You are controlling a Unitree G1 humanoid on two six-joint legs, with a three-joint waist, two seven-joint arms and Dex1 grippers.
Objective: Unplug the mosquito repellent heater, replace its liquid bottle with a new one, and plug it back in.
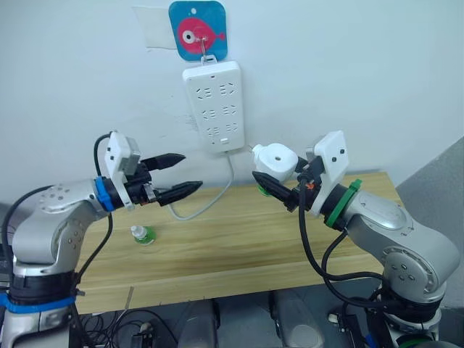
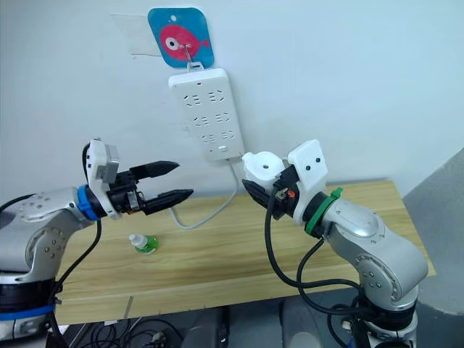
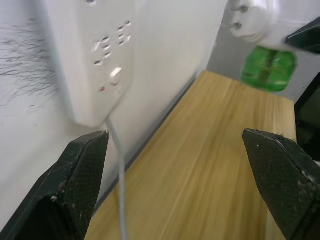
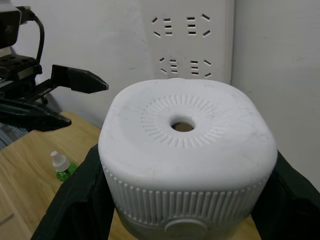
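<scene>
Overhead, head views: mosquito repellent heater (image 1: pixel 278 161), white rounded cube with round hole, clamped in right gripper (image 1: pixel 276 187) above wooden table (image 1: pixel 239 239), right of centre, unplugged, just right of white power strip (image 1: pixel 214 106) on wall. Its liquid bottle (image 3: pixel 268 68), translucent green, hangs beneath. New one (image 1: pixel 142 234), white-capped, stands on table left. Left wrist view: left gripper (image 1: pixel 185 175) spread wide, empty. Right wrist view: heater face ribbed, glossy plastic.

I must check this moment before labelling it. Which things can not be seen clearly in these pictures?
- Liquid bottle: in the head views the right gripper and heater hide most of it.
- Power strip: its top is cut off in the left wrist view.
- New bottle: too small to read any label.
</scene>
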